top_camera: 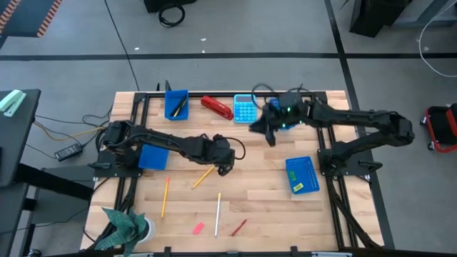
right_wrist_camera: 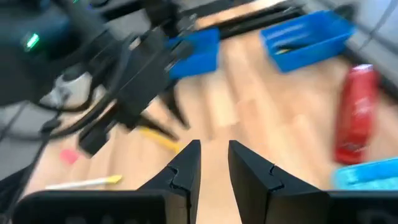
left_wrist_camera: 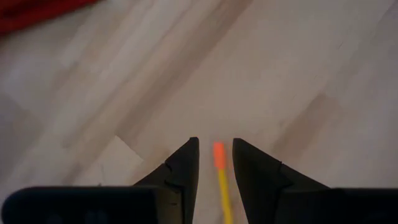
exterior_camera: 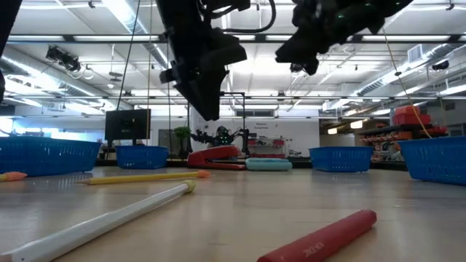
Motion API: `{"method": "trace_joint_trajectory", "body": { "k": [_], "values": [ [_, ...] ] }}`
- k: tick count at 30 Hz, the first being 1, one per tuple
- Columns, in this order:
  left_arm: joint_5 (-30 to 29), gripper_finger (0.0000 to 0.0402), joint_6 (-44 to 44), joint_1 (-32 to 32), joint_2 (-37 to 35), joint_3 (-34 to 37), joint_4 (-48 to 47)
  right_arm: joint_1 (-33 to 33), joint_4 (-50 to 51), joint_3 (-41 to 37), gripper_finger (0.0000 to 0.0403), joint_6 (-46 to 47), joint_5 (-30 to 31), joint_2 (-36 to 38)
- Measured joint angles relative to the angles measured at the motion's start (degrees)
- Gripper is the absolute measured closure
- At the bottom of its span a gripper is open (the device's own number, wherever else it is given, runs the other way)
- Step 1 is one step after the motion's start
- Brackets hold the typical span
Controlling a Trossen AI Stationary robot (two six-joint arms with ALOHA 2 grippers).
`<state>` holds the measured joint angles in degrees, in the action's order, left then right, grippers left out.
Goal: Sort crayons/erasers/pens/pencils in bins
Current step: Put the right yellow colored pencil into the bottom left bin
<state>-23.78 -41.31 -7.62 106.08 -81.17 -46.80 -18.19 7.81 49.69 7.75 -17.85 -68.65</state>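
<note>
Left tool (top_camera: 223, 165) over pencil (top_camera: 203, 177) mid-table (stapler (top_camera: 216, 106) behind, beside calculator (top_camera: 245, 110)).

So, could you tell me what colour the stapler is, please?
Red; the stapler shows best in the high view.

Your left arm stretches low from its base on the left across toward the middle of the worktop, elbow bent, wrist tipped downward. Its left claw (top_camera: 224, 165) points at the boards — fingers parted with a narrow gap between the tips, nothing pinched. Your right arm reaches in from the right side, forearm running along the far part of the worktop, wrist lifted well above the surface. The right claw (top_camera: 270, 137) hangs in the air — its fingers (right_wrist_camera: 186, 163) also stand slightly apart, gripping nothing.
</note>
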Motion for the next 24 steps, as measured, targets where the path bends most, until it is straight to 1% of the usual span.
{"method": "trace_joint_trajectory", "body": {
  "k": [2, 5, 7, 9, 11, 13, 17, 20, 24],
  "values": [
    [1.4, 0.0295, -3.0, -1.3, 0.0, 0.0, -0.7, 1.9, -0.4, -1.6, 0.0315, -0.5, 1.9, -0.2],
    [2.4, 0.0297, -6.1, -3.7, 0.0, 0.0, -2.1, 2.6, 0.0, -2.9, 0.0315, -5.0, 7.1, -0.5],
    [0.0, 0.0300, -6.5, -5.2, 0.0, 0.0, -2.8, 2.6, -0.3, -3.2, 0.0315, -5.1, 10.7, -0.5],
    [-3.5, 0.0304, -6.5, -6.5, 0.0, 0.0, -3.5, 2.6, -0.1, -3.5, 0.0315, -3.1, 12.7, -0.5],
    [-4.9, 0.0309, -6.5, -7.4, 0.0, 0.0, -3.8, 2.6, -0.2, -3.5, 0.0315, -0.1, 13.4, -0.5],
    [-4.7, 0.0313, -7.1, -7.8, 0.0, 0.0, -3.9, 2.6, -0.2, -3.5, 0.0315, 2.8, 13.4, -0.5],
    [-1.7, 0.0316, -12.7, -8.7, 0.0, 0.0, -5.9, 4.3, -0.1, -3.5, 0.0315, 8.4, 12.2, -0.6],
    [0.4, 0.0307, -15.0, -8.6, 0.0, 0.0, -9.1, 7.0, -0.1, -3.5, 0.0315, 8.6, 12.9, -1.2],
    [1.1, 0.0290, -13.7, -7.5, 0.0, 0.0, -12.0, 10.0, 0.4, -3.5, 0.0315, 7.2, 14.4, -1.3]
  ]
}}
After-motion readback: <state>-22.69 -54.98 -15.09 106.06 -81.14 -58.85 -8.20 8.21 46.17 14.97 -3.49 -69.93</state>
